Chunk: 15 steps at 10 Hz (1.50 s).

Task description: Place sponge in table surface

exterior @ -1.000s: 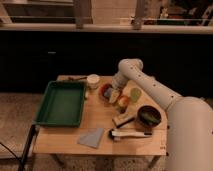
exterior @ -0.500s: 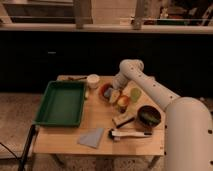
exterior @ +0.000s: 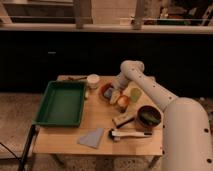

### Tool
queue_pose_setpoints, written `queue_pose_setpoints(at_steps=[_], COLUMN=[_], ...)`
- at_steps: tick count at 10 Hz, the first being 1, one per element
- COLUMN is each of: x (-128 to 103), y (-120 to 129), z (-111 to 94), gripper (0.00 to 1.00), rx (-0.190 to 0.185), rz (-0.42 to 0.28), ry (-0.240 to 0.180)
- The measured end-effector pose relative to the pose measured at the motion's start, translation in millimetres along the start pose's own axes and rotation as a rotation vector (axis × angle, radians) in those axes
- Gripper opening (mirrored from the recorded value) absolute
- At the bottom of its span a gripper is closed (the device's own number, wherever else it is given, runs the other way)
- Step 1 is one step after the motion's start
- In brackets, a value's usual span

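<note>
My gripper (exterior: 115, 93) is low over the far middle of the wooden table surface (exterior: 102, 120), between a red bowl (exterior: 106, 91) and an orange bowl (exterior: 123, 101). The arm reaches in from the right. A small pale shape sits right at the gripper's tip. I cannot tell whether it is the light-blue sponge or whether it is held. No sponge shows clearly elsewhere on the table.
A green tray (exterior: 62, 102) fills the table's left side. A white cup (exterior: 93, 80) and a green cup (exterior: 135, 93) stand at the back. A dark bowl (exterior: 149, 116), tan block (exterior: 123, 120), white brush (exterior: 127, 134) and grey-blue cloth (exterior: 91, 137) lie at the front.
</note>
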Motion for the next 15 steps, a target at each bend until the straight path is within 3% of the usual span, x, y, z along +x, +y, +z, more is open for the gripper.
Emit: queue_pose_setpoints(at_steps=[9,15], x=[13,-1], y=[2,-2], z=[15,8], gripper=[0.8,0.8], rx=[-0.029,-0.007], rz=[0.021,0.008], ry=[-0.007,-0.016])
